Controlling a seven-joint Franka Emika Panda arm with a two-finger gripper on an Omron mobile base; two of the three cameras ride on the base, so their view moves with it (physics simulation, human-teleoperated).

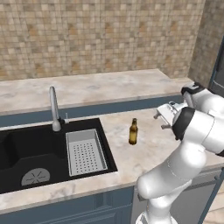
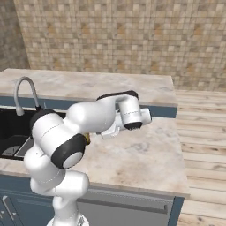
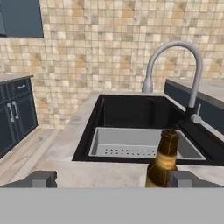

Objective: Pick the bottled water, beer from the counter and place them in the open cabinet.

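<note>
The counter [image 1: 144, 153] runs out of frame at the left, its sink [image 1: 26, 148] cut off there. The arm [image 2: 66, 137] hides most of the beer [image 1: 133, 131] from the right. The beer stands upright beside the sink, its base hidden, just before the right fingertip of the wide-open, empty gripper [image 3: 111, 178].

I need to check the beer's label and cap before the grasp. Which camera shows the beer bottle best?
The left base view: the beer stands whole and upright on the counter, right of the sink. The hand view shows just its neck and shoulder, close up; the right base view only a sliver behind the arm.
</note>
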